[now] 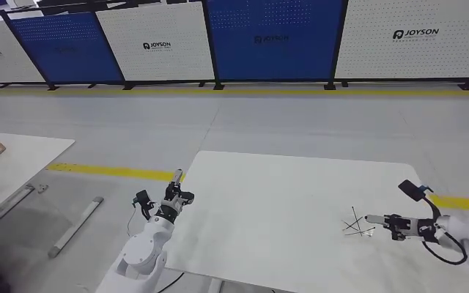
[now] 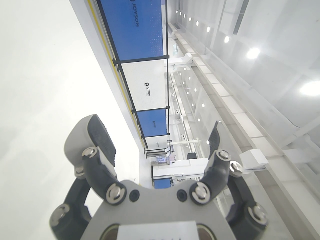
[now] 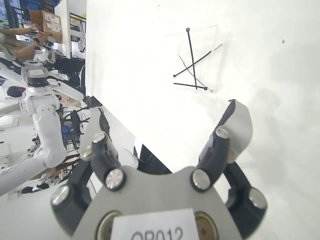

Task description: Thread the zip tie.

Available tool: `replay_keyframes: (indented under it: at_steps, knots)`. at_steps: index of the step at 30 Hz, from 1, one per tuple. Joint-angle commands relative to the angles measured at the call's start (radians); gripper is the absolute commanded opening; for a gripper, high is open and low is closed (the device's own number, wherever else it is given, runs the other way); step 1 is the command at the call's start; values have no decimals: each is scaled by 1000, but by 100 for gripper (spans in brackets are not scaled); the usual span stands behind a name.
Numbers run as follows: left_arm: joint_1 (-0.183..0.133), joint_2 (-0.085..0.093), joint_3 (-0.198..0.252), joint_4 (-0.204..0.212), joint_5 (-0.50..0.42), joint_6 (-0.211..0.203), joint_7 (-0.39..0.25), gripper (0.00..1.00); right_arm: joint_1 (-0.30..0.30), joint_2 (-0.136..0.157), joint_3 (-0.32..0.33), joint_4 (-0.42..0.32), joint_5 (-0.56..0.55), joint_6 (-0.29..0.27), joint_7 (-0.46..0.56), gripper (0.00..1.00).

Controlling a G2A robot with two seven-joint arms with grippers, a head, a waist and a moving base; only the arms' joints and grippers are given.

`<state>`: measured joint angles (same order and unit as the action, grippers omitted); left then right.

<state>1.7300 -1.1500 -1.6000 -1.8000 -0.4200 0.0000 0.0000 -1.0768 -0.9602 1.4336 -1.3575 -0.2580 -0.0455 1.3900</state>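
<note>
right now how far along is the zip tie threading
Nothing looks done: the black zip ties lie loose and crossed on the white table, none looped. Nothing is in hand: the right gripper is open just short of the pile, and the left gripper is open and empty at the table's opposite edge. Left to do: pick one up, thread tail through head.

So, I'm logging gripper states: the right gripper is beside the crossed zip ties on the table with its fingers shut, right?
Not quite. The right gripper is beside the crossed zip ties on the table, but its fingers are open, with nothing between them. The right wrist view shows this.
</note>
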Motion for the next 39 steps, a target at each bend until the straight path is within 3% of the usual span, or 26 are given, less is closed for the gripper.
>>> replay_keyframes:
  at_steps: [1,7,8,25,27,30,35,39]
  knots:
    - [0,0,0,0,0,0,0,100,44,9,-60,39,-4,5,0,100]
    - [0,0,0,0,0,0,0,100,196,39,-292,186,33,-5,0,100]
    - [0,0,0,0,0,0,0,100,216,43,-303,207,52,7,0,100]
    - [0,0,0,0,0,0,0,100,221,43,-301,244,73,-3,-11,99]
    - [0,0,0,0,0,0,0,100,230,42,-308,257,73,1,-7,50]
    - [0,0,0,0,0,0,0,100,245,38,-321,285,81,0,0,37]
    - [0,0,0,0,0,0,0,100,271,32,-345,334,87,3,0,28]
    - [0,0,0,0,0,0,0,100,283,30,-355,373,92,-4,0,29]
